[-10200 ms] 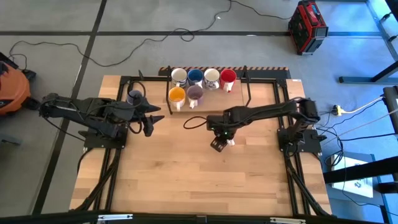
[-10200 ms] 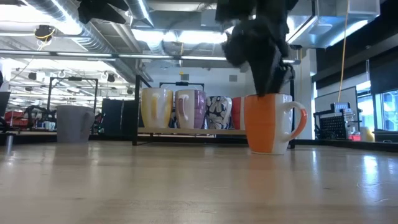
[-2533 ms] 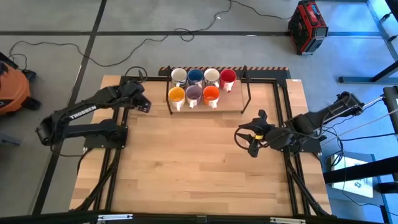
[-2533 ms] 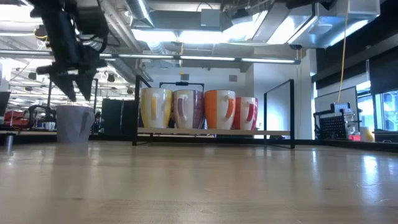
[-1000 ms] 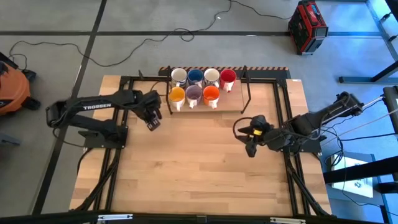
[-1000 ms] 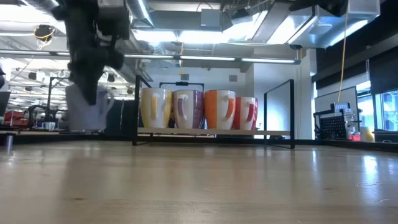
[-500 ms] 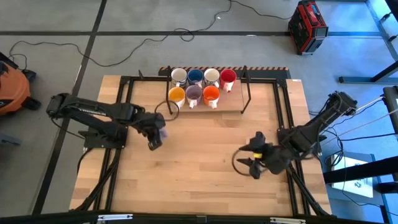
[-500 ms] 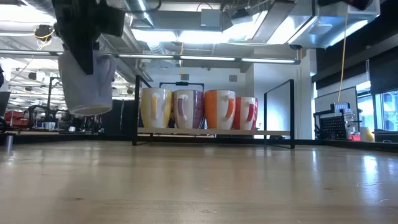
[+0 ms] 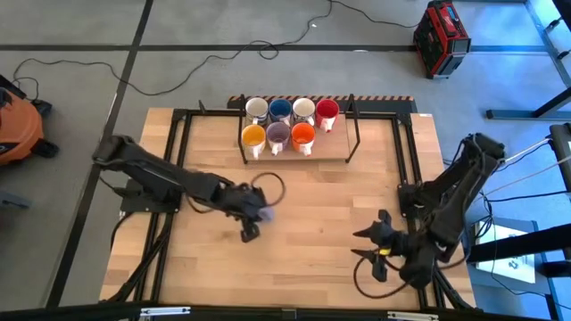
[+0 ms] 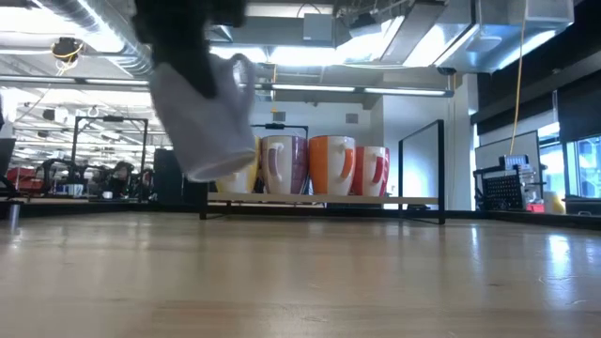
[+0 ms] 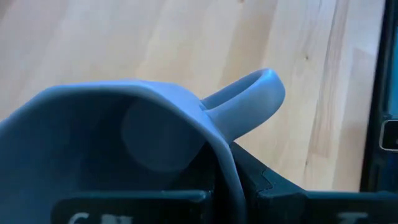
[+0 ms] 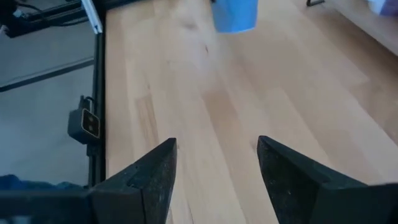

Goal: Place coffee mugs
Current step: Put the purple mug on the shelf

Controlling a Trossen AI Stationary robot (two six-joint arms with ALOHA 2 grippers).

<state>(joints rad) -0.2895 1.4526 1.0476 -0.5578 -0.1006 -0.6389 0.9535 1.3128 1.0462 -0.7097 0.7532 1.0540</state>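
Observation:
A grey-lavender mug (image 9: 265, 212) hangs over the middle of the table with my left gripper (image 9: 254, 219) shut on it. In the low view the mug (image 10: 202, 117) is tilted, its bottom well above the wood. Seven more coffee mugs stand upright on a low rack (image 9: 330, 160) at the table's far middle: cream (image 9: 257, 109), blue (image 9: 280, 109), white (image 9: 303, 109) and red (image 9: 326, 111) behind, yellow-orange (image 9: 254, 135), purple (image 9: 279, 134) and orange (image 9: 303, 135) in front. My right gripper (image 9: 368, 243) stands open and holds nothing at the near right. My left gripper holds the mug by its wall at the rim (image 11: 219, 163), right beside the handle (image 11: 249, 106). One finger is inside the mug and the other outside. The fingers come slanting down from the table's left. The mug hangs tilted, clear of the table.
Black frame rails (image 9: 409, 160) run along both sides of the table, past the arm bases. Bare wood (image 9: 294, 267) lies between the two grippers and toward the near edge. In the right wrist view the open fingers (image 12: 152, 177) look across bare wood.
My left gripper has carried the grey-lavender mug from beside the rack's left end toward the table's near edge and right, out over the middle. The mug has risen a little and tipped from upright to tilted. My right gripper has moved toward the near edge and risen.

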